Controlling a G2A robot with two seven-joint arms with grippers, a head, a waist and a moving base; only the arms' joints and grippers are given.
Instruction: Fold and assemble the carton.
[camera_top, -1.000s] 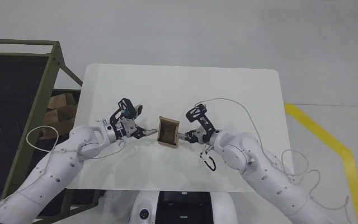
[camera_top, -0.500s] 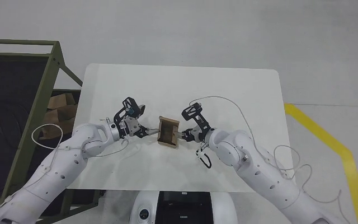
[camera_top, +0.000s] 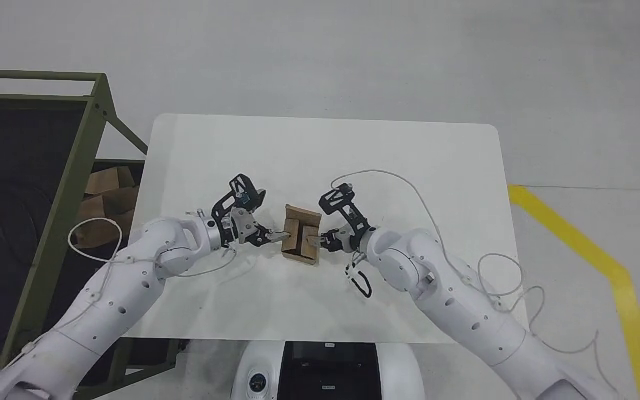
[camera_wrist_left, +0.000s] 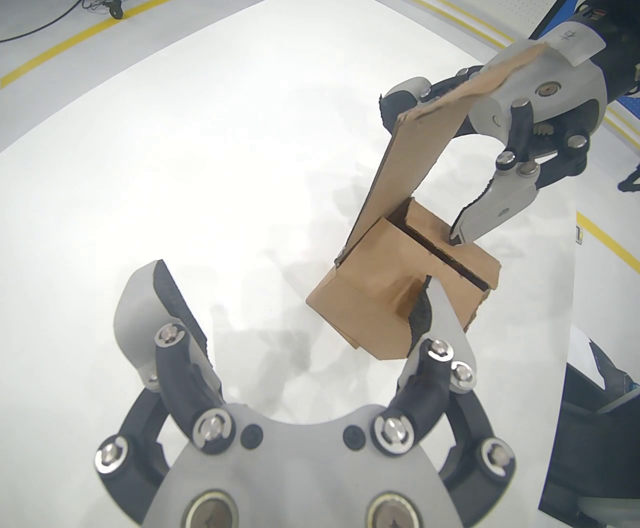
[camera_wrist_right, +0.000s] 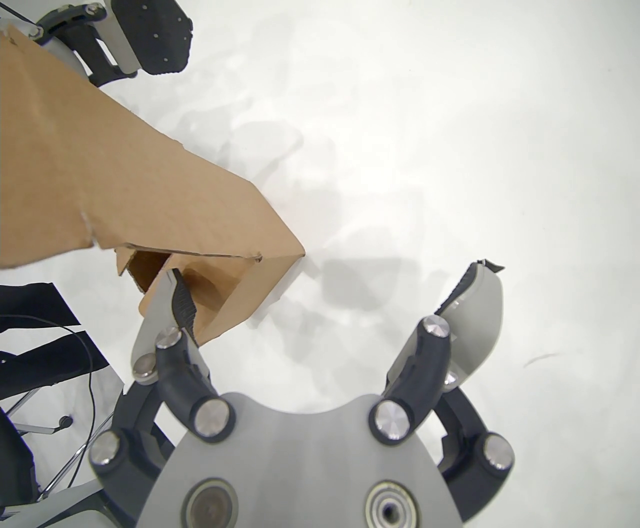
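Observation:
A small brown carton (camera_top: 301, 234) stands in the middle of the white table (camera_top: 420, 160), between both arms. My left gripper (camera_wrist_left: 300, 305) is open; one of its fingers (camera_wrist_left: 440, 310) presses a short flap down onto the carton (camera_wrist_left: 370, 295). My right gripper (camera_wrist_right: 325, 290) is also open, on the opposite side. One of its fingers (camera_wrist_right: 175, 295) rests on the other short flap of the carton (camera_wrist_right: 150, 200). A long flap (camera_wrist_left: 415, 155) stands up at a slant between the right gripper's fingers. The carton's inside is mostly covered by the two folded flaps.
A green metal frame (camera_top: 100, 110) stands off the table's left side, with cardboard pieces (camera_top: 100, 200) below it. A thin cable (camera_top: 430, 200) loops above the right arm. A yellow floor line (camera_top: 570, 235) runs at the right.
Both grippers have closed in on the carton from either side. The open top now has its two short flaps pushed inward under their fingertips.

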